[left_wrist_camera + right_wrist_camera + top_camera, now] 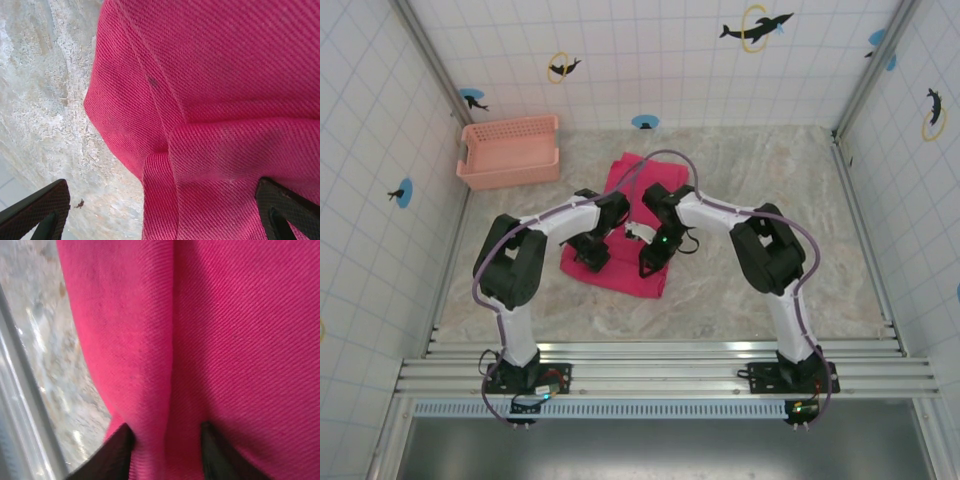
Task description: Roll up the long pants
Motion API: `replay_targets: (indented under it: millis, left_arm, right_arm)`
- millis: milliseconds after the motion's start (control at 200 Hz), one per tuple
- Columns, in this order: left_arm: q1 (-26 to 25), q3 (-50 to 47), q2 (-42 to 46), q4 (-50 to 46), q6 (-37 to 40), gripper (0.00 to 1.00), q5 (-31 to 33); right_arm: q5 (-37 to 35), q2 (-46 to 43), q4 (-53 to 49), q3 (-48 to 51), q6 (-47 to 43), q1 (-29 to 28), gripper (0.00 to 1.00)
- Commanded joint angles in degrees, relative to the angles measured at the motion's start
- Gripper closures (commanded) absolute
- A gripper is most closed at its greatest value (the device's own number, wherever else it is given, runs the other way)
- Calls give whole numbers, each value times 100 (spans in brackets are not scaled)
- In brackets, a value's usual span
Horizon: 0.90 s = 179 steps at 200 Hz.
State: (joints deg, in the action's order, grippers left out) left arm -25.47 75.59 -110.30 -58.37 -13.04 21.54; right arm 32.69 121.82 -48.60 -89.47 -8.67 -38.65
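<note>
Right jaws straddle the long pants (225,340) — creased pink-red twill.

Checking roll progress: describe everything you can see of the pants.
The pants are bright pink-red, twill-like cloth, lying as a folded, elongated bundle on the table, with layered folds and a small dark speck. The open left gripper straddles one edge; a ridge of cloth sits between the fingers of the right gripper.

Bright, even light, soft shadows (right wrist close-up slightly blurred)
</note>
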Motion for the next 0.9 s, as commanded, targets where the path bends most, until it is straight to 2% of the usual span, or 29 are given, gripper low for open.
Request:
replay_targets:
  millis: [0,105,220,340,430,611,891]
  left_arm:
    - [29,-3,-272,269,-52,3,-70]
    - [46,32,-267,249,0,3,-108]
    - [47,45,-268,229,39,2,-133]
    - [60,50,-213,222,100,3,-240]
    - [64,91,-214,204,161,3,-290]
    - [78,165,-252,159,248,2,-352]
    - [90,199,-264,102,328,3,-352]
  right_arm:
    - [-991,-937,371,375,339,200,51]
    - [-2063,-1591,243,706,-129,-91,47]
    - [-3165,-2318,774,1450,-371,-710,40]
    - [-3711,-2892,1572,2312,-444,-1310,35]
    - [-4122,-2956,1812,2606,-491,-1749,33]
    - [-4750,-2914,2617,3154,-605,-2420,33]
    - [-4728,-2121,2847,2907,-880,-2680,33]
